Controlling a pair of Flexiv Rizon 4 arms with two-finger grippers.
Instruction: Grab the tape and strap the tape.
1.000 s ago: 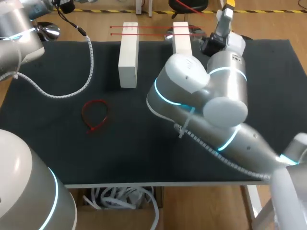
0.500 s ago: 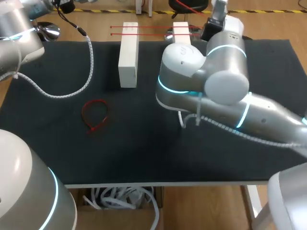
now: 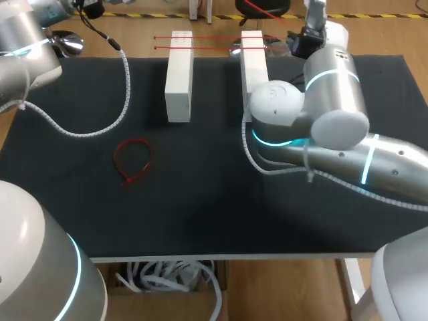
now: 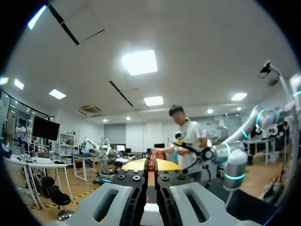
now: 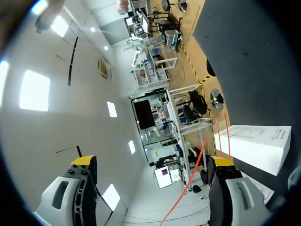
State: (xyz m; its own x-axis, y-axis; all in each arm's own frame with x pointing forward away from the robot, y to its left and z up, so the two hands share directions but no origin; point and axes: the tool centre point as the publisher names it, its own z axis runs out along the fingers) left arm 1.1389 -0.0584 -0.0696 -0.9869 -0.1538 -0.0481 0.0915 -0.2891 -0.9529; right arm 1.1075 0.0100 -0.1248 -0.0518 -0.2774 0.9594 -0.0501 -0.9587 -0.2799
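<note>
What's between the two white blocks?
Two thin red lines stretch between the white blocks at their far ends; otherwise bare black mat. The head view shows it.

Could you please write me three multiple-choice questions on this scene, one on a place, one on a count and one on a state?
1. Where does the red loop lie?
A) on the dark mat
B) hanging off the table's edge
C) inside a box

2. How many white blocks stand on the mat?
A) one
B) two
C) four

3. How is the right claw?
A) shut on the loop
B) open, gripping nothing
C) shut on a block

Answers:
1 A, it lies flat on the mat, nearer than the left block.
2 B, the left block and the right block.
3 B, its yellow tips stand wide apart.
</note>
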